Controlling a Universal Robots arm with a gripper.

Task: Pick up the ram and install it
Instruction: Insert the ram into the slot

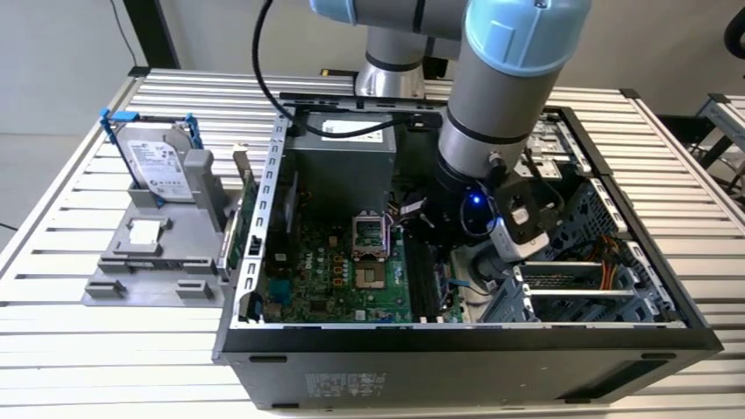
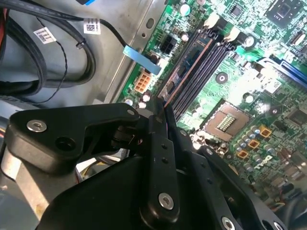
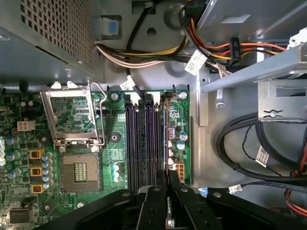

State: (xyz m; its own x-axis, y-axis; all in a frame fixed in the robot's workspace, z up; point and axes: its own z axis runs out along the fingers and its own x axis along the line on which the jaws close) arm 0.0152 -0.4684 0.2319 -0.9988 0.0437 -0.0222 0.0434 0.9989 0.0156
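Presently the tool [image 3: 168, 184] is clenched on the ram [image 2: 184, 72], which stands edge-on in a motherboard slot [image 3: 164, 139], seating unconfirmed.

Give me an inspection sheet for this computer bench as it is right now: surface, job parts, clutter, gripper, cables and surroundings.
Surface: slatted metal table carrying an open computer case.
Job's things: the ram stands on edge along the motherboard slots on the green motherboard; whether it is fully seated cannot be told.
Clutter: hard drive in a blue bracket, upright on a grey fixture at the exterior view's left.
Grippers: the gripper is inside the case, closed on the ram's end.
Cables: coloured wire bundle and black cables lie beside the board, apart from the slots.
Surroundings: pale floor.
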